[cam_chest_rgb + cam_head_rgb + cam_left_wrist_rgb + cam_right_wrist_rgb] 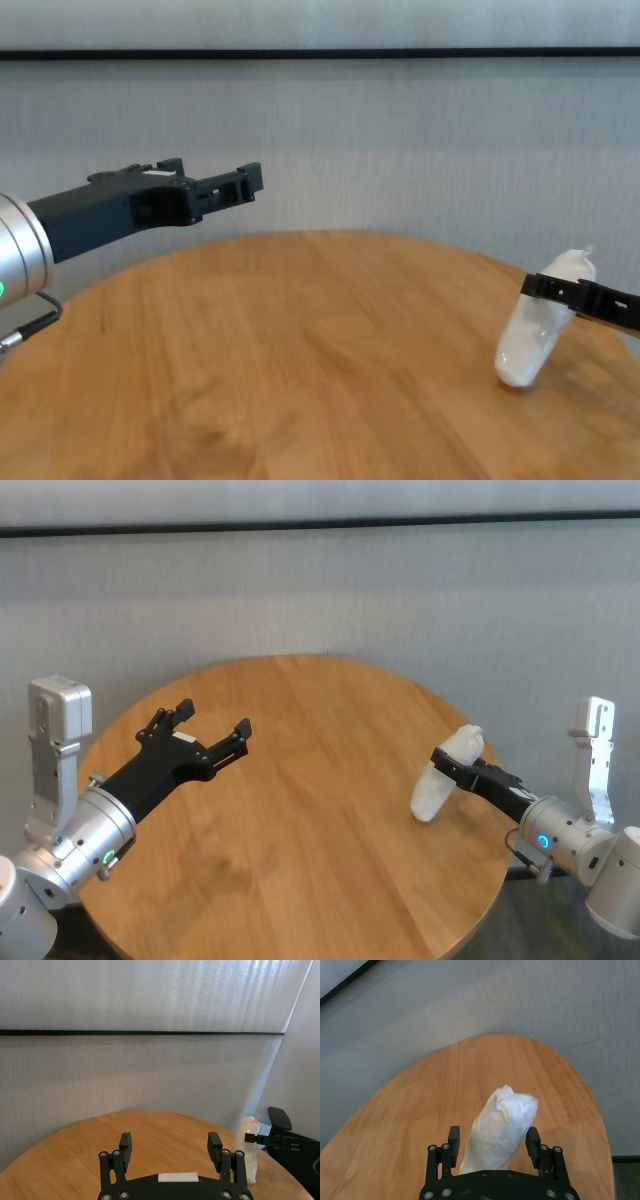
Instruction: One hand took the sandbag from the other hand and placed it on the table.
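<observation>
On the left you see the left hand (212, 730), the long black one on the silver wrist with the green ring light. It hangs in the air above the left part of the desk (310, 810), well apart from the bag. Its two fingers (125, 1146) are spread wide and nothing is between them, so this hand is released. In the chest view it (205, 180) is clearly raised over the wood and touches nothing.

When you go to the middle, you find only the round wooden top with its orange-brown grain.

On the right side, near the desk's right edge, stands the sandbag (445, 775). It is white and lumpy, wrapped in glossy clear plastic. It leans a little, with its lower end resting on the wood and its upper end pointing up and away from the robot. In the chest view its bottom (520, 370) touches the desk surface.

The right hand (452, 763), the black one on the wrist with the blue ring light, reaches in from the right and is around the bag at about its upper half. In the right wrist view the bag (500, 1130) sits between the two fingers (533, 1140). The fingers are open, with a clear gap between the left one and the bag.
</observation>
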